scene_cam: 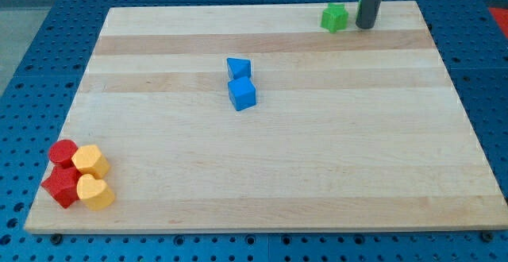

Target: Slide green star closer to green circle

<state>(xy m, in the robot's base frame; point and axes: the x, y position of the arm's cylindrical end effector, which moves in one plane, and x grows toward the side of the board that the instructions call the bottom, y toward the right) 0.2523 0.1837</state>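
One green block (335,17) sits near the view's top edge of the wooden board (317,151), right of centre. Its shape is hard to make out, possibly a star. I see a second green block partly hidden behind the dark rod. The dark rod comes down from the view's top, and my tip (365,26) rests on the board just to the right of the first green block. A narrow gap separates them.
A blue triangle-like block (238,67) and a blue cube (242,94) touch each other near the board's middle. Two red blocks (63,151) (61,186) and two yellow blocks (91,160) (95,192) are clustered at the view's bottom left corner.
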